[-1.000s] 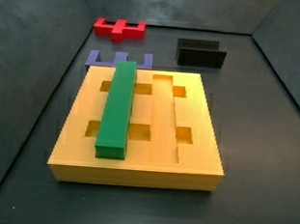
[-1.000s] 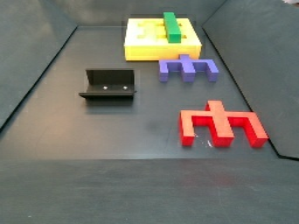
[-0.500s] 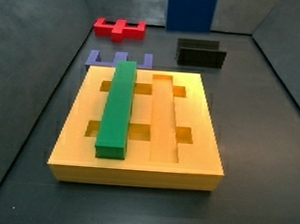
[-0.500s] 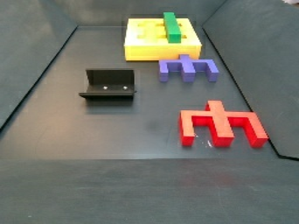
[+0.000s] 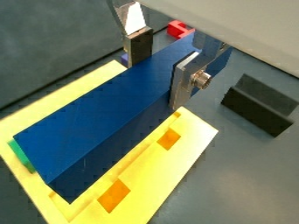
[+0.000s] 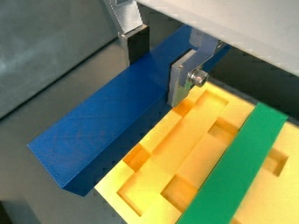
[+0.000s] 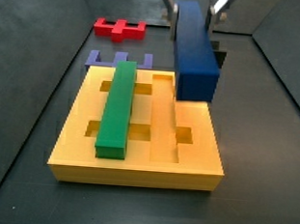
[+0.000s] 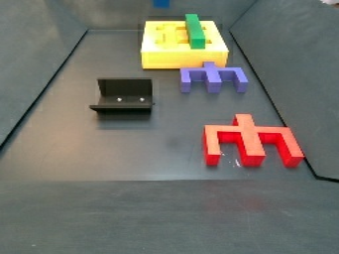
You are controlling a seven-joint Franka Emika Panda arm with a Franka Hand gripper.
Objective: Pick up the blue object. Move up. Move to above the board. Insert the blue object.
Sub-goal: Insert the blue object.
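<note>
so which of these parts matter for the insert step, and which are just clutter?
In the job:
- blue object, clamped in the gripper above the board
- board, yellow-orange, right-hand groove free

Lying about:
- green bar, already seated in the board
- purple pronged piece, on the floor beside the board
- red pronged piece
- fixture

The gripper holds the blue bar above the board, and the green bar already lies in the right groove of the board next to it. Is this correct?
Not quite. In a side view, the green bar lies in the left groove of the board, not the right one. The rest is correct: the gripper holds the blue bar above the board.
</note>
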